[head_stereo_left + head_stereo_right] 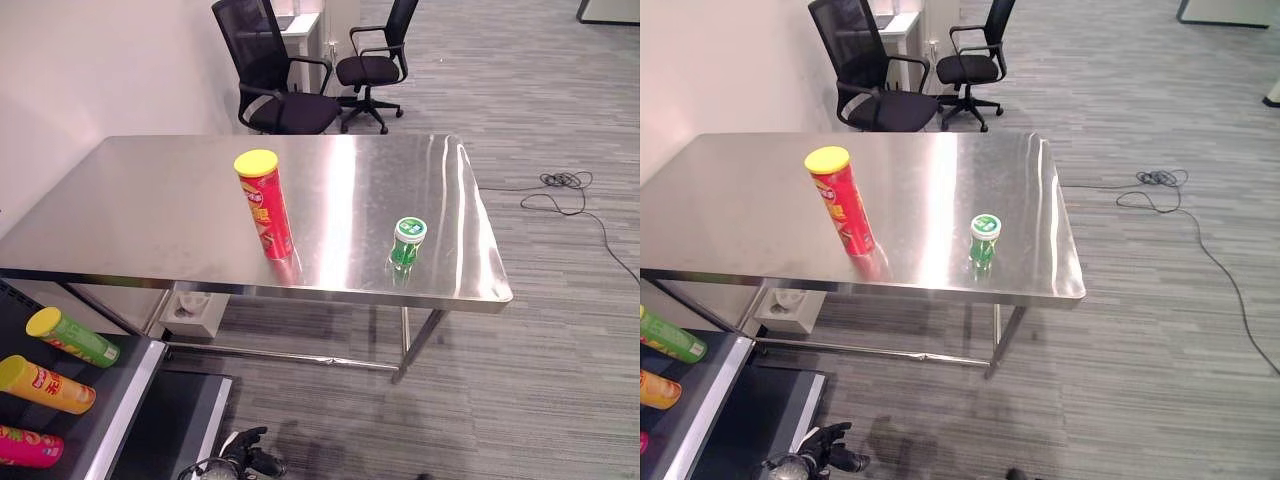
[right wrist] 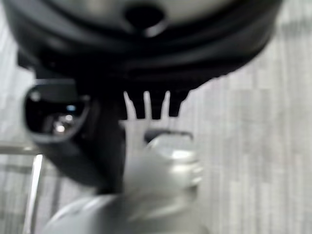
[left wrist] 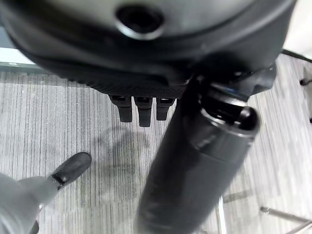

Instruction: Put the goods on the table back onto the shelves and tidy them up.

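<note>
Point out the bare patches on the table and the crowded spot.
The table is bare left of the red can and across its far half toward the chairs. A gap lies between the can and the green tub. Tightest: the tub's near right corner.

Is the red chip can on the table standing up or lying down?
Standing upright: the red cylindrical chip can rests on its base, yellow lid on top, on the steel table.

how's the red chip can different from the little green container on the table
The red chip can is tall and slim with a yellow lid; the green container is short and squat with a green and white lid. The can stands nearer the table's middle, the container nearer its right edge. Both stand upright on the steel top, apart.
</note>
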Controlling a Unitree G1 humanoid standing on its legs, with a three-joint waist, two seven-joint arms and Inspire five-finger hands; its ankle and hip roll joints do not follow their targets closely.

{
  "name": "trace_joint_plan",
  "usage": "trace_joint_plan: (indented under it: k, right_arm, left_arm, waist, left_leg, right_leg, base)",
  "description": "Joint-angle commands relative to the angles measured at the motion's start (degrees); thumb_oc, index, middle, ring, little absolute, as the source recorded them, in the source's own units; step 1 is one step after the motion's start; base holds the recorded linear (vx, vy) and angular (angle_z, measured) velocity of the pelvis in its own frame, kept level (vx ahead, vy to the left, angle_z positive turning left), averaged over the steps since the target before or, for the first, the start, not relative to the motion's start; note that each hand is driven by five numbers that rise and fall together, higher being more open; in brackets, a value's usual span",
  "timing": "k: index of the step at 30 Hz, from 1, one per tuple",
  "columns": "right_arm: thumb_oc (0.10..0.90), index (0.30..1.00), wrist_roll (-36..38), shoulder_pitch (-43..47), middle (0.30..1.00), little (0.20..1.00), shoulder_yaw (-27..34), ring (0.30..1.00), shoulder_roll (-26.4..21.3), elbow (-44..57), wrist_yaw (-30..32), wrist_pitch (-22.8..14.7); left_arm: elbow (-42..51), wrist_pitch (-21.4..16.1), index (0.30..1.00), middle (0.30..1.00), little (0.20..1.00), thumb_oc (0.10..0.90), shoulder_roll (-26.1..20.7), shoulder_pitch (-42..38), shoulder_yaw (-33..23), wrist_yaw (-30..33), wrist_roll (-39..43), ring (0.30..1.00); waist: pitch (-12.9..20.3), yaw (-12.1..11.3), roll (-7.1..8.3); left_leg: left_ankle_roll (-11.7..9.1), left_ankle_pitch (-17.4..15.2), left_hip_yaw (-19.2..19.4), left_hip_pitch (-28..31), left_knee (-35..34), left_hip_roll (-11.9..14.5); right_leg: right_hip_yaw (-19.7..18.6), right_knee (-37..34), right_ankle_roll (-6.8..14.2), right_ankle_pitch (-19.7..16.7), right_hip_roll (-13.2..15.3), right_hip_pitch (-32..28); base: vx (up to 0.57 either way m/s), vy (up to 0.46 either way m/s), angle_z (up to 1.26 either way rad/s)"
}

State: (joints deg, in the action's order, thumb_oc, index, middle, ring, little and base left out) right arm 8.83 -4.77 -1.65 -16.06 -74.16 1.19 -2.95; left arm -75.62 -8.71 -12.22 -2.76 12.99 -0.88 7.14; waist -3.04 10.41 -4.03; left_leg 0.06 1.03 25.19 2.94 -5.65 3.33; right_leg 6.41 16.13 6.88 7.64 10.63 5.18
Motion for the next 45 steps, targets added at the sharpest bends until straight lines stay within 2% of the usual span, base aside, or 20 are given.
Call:
trace_joint_plan:
  k: [1, 2, 6, 9, 10, 11, 13, 14, 16, 17, 19, 20, 21, 24, 26, 29, 31, 33, 40, 45]
  right_arm:
    - [0.800, 0.900, -0.10, 1.17, 0.900, 0.900, -2.53, 0.900, -0.46, -3.39, 0.02, -1.29]
    - [0.800, 0.900, 0.68, 0.12, 0.900, 0.900, -1.05, 0.900, -1.07, -2.56, -0.02, -1.63]
    - [0.800, 0.900, 1.32, -1.87, 0.900, 0.900, 2.22, 0.900, -3.02, 0.35, 0.59, -2.26]
    - [0.800, 0.900, -4.62, -7.46, 0.900, 0.900, 7.90, 0.900, -5.86, 19.21, 3.51, -3.04]
    - [0.800, 0.900, -6.72, -7.88, 0.900, 0.900, 10.07, 0.900, -7.41, 24.98, 4.70, -3.11]
    - [0.800, 0.900, -7.85, -8.16, 0.900, 0.900, 11.48, 0.900, -8.26, 28.20, 5.53, -3.07]
    - [0.800, 0.900, -8.04, -8.22, 0.900, 0.900, 13.72, 0.900, -8.84, 30.08, 6.64, -3.43]
    - [0.800, 0.900, -7.91, -7.94, 0.900, 0.900, 15.48, 0.900, -8.59, 31.42, 6.78, -3.74]
    - [0.800, 0.900, -8.48, -8.69, 0.900, 0.900, 17.20, 0.900, -8.49, 35.62, 6.88, -3.79]
    - [0.800, 0.900, -8.67, -9.87, 0.900, 0.900, 19.97, 0.900, -8.92, 39.70, 7.84, -4.14]
    - [0.800, 0.900, -8.10, -11.79, 0.900, 0.900, 25.80, 0.900, -9.04, 44.22, 9.54, -4.16]
    - [0.800, 0.900, -10.00, -13.11, 0.900, 0.900, 29.92, 0.900, -9.72, 48.83, 10.25, -3.39]
    - [0.800, 0.900, -11.32, -13.19, 0.900, 0.900, 33.88, 0.900, -9.57, 53.99, 11.87, -3.03]
    - [0.800, 0.900, -14.56, -10.40, 0.900, 0.900, 38.07, 0.900, -9.23, 64.23, 15.04, -1.90]
    - [0.800, 0.900, -18.56, -9.13, 0.900, 0.900, 39.74, 0.900, -9.48, 69.36, 18.07, -1.12]
    - [0.800, 0.900, -23.34, -7.84, 0.900, 0.900, 44.69, 0.900, -9.75, 71.83, 24.29, 1.11]
    - [0.800, 0.900, -25.62, -8.78, 0.900, 0.900, 50.51, 0.900, -8.89, 72.68, 28.14, 3.47]
    - [0.800, 0.900, -27.54, -9.35, 0.900, 0.900, 56.04, 0.900, -6.46, 76.82, 30.87, 3.91]
    - [0.800, 0.900, -29.49, -1.54, 0.900, 0.900, 52.17, 0.900, -3.38, 99.63, 24.71, -0.58]
    - [0.800, 0.900, -27.14, -1.12, 0.900, 0.900, 50.38, 0.900, -1.21, 101.61, 23.40, -0.46]
  left_arm:
    - [-0.53, -1.07, 0.900, 0.900, 0.900, 0.800, -1.54, -1.97, -2.00, 0.33, 0.71, 0.900]
    - [-1.38, -0.87, 0.900, 0.900, 0.900, 0.800, -2.12, -1.27, -2.29, 0.24, 1.73, 0.900]
    - [-1.94, -1.31, 0.900, 0.900, 0.900, 0.800, -1.40, -2.08, -0.87, 0.58, 0.45, 0.900]
    - [0.57, -1.20, 0.900, 0.900, 0.900, 0.800, 2.84, -1.54, -1.41, 1.29, -3.72, 0.900]
    - [0.98, -1.48, 0.900, 0.900, 0.900, 0.800, 4.45, -1.70, -2.21, 1.64, -3.65, 0.900]
    - [0.87, -1.61, 0.900, 0.900, 0.900, 0.800, 4.87, -2.09, -2.88, 2.27, -3.43, 0.900]
    - [1.08, -1.44, 0.900, 0.900, 0.900, 0.800, 5.01, -2.66, -4.35, 2.89, -2.82, 0.900]
    - [1.22, -1.52, 0.900, 0.900, 0.900, 0.800, 5.22, -2.22, -5.75, 3.46, -1.78, 0.900]
    - [0.51, -1.35, 0.900, 0.900, 0.900, 0.800, 5.53, -0.83, -7.37, 3.74, -1.72, 0.900]
    - [0.81, -1.09, 0.900, 0.900, 0.900, 0.800, 4.87, -0.33, -8.64, 4.18, -2.14, 0.900]
    - [2.71, -1.10, 0.900, 0.900, 0.900, 0.800, 3.84, 0.00, -8.73, 4.82, -2.83, 0.900]
    - [4.46, -1.34, 0.900, 0.900, 0.900, 0.800, 4.09, 1.25, -8.71, 4.78, -3.77, 0.900]
    - [4.43, -1.39, 0.900, 0.900, 0.900, 0.800, 4.23, 1.82, -9.36, 4.69, -4.36, 0.900]
    - [4.51, -1.31, 0.900, 0.900, 0.900, 0.800, 4.03, 0.92, -10.48, 5.20, -4.04, 0.900]
    - [4.38, -1.27, 0.900, 0.900, 0.900, 0.800, 3.30, 0.52, -11.85, 6.39, -3.54, 0.900]
    - [1.74, -0.45, 0.900, 0.900, 0.900, 0.800, -0.33, 1.10, -20.02, 9.84, 1.71, 0.900]
    - [-3.38, 0.33, 0.900, 0.900, 0.900, 0.800, -2.48, 6.04, -27.66, 11.38, 5.12, 0.900]
    - [-6.14, 0.14, 0.900, 0.900, 0.900, 0.800, -1.37, 10.54, -30.38, 11.21, 6.01, 0.900]
    - [-7.12, 0.69, 0.900, 0.900, 0.900, 0.800, 1.38, 9.16, -28.40, 9.97, 7.63, 0.900]
    - [-6.70, 0.82, 0.900, 0.900, 0.900, 0.800, 2.15, 9.20, -27.93, 10.06, 8.73, 0.900]
  waist:
    - [0.79, 0.20, 1.73]
    - [1.46, 0.49, 2.77]
    - [2.53, 2.21, 4.16]
    - [2.54, 3.42, 4.88]
    - [1.30, 3.08, 6.50]
    - [0.66, 2.69, 7.39]
    - [0.45, 2.21, 7.92]
    - [1.17, 2.15, 8.25]
    - [2.51, 1.72, 7.70]
    - [2.43, 1.25, 6.29]
    - [1.80, 1.74, 4.67]
    - [1.28, 2.37, 2.57]
    - [1.11, 3.14, 0.80]
    - [1.49, 3.89, -0.34]
    - [1.18, 3.54, 0.08]
    - [0.95, 2.73, 0.86]
    - [1.16, 1.49, 1.63]
    - [2.07, 0.42, 2.10]
    - [2.68, -1.09, 3.19]
    - [2.76, -1.71, 3.76]
  left_leg:
    - [-5.23, -1.36, -3.13, 0.59, 0.64, 1.23]
    - [-5.15, -1.48, -2.18, 1.19, 0.64, -0.21]
    - [-4.50, -2.93, -1.68, 3.94, 0.64, -1.54]
    - [-4.55, -0.70, -0.33, 7.13, 1.68, -1.48]
    - [-5.83, 0.53, -0.13, 1.95, 12.90, 0.40]
    - [-6.41, 1.40, -0.63, -1.11, 18.66, 1.79]
    - [-6.21, 1.50, -1.80, -3.10, 20.13, 3.43]
    - [-5.07, 0.17, -1.63, -2.48, 15.84, 5.79]
    - [-4.72, 1.59, -3.09, -0.65, 6.22, 7.99]
    - [-5.67, 4.41, -6.01, -1.64, 0.65, 10.66]
    - [-7.07, 3.56, -6.51, -6.02, 0.64, 13.17]
    - [-7.53, 2.73, -4.46, -5.50, 0.64, 13.79]
    - [-8.01, 2.48, -3.98, -3.54, 0.64, 12.79]
    - [-7.22, 1.86, -2.38, -1.31, 0.64, 9.72]
    - [-6.26, 0.82, -1.58, -0.16, 0.64, 7.96]
    - [-5.40, -0.26, -0.91, 0.66, 0.64, 6.44]
    - [-4.97, -0.63, -1.13, 0.64, 0.64, 6.04]
    - [-4.82, -0.54, -1.49, 0.39, 0.64, 6.38]
    - [-5.36, 1.02, -2.80, 0.18, 0.64, 7.89]
    - [-5.78, 1.85, -4.01, -0.46, 0.64, 8.48]
  right_leg:
    - [1.59, -12.83, -2.92, -9.59, -3.82, -7.31]
    - [2.43, -14.88, -3.46, -10.30, -7.08, -7.31]
    - [-0.18, -20.06, -4.21, -11.71, -8.42, -9.58]
    - [-1.07, -21.13, -3.95, -11.86, -8.43, -10.64]
    - [-1.60, -21.13, -4.37, -12.21, -7.36, -11.67]
    - [-2.11, -21.13, -4.65, -12.21, -6.63, -12.22]
    - [-2.82, -21.13, -4.29, -11.76, -5.56, -12.42]
    - [-3.47, -21.13, -3.42, -11.24, -4.09, -12.23]
    - [-4.50, -21.13, -2.67, -9.97, -2.36, -11.89]
    - [-5.45, -21.13, -2.42, -8.47, -1.94, -12.12]
    - [-5.13, -21.13, -1.70, -6.67, -0.39, -13.20]
    - [-5.17, -21.13, -1.06, -6.38, 0.31, -13.77]
    - [-5.51, -21.13, -0.43, -6.31, 1.21, -14.19]
    - [-7.35, -21.13, 0.65, -8.44, 4.21, -13.58]
    - [-8.17, -21.13, 1.28, -9.85, 6.12, -13.75]
    - [-9.01, -21.13, 2.00, -12.30, 7.81, -13.16]
    - [-8.54, -21.13, 2.05, -12.98, 8.16, -12.60]
    - [-7.83, -21.13, 2.04, -12.50, 7.76, -12.03]
    - [-5.59, -21.13, 1.67, -10.28, 5.54, -12.90]
    - [-4.35, -21.13, 1.24, -9.90, 4.89, -13.99]
  base:
    - [0.07, 0.150, -0.72]
    - [0.06, 0.087, -0.66]
    - [0.14, 0.002, -0.24]
    - [0.09, -0.080, -0.15]
    - [-0.02, -0.112, -0.03]
    - [-0.02, -0.090, 0.00]
    - [0.07, 0.043, -0.37]
    - [0.20, 0.161, -0.39]
    - [0.26, 0.228, -0.36]
    - [0.25, 0.288, -0.47]
    - [0.25, 0.339, -0.13]
    - [0.32, 0.461, -0.04]
    - [0.37, 0.508, -0.31]
    - [0.29, 0.344, -0.46]
    - [0.26, 0.279, -0.51]
    - [0.16, 0.151, -0.16]
    - [0.13, 0.025, -0.17]
    - [0.07, -0.084, -0.01]
    - [0.00, -0.082, 0.03]
    - [-0.04, -0.067, 0.52]
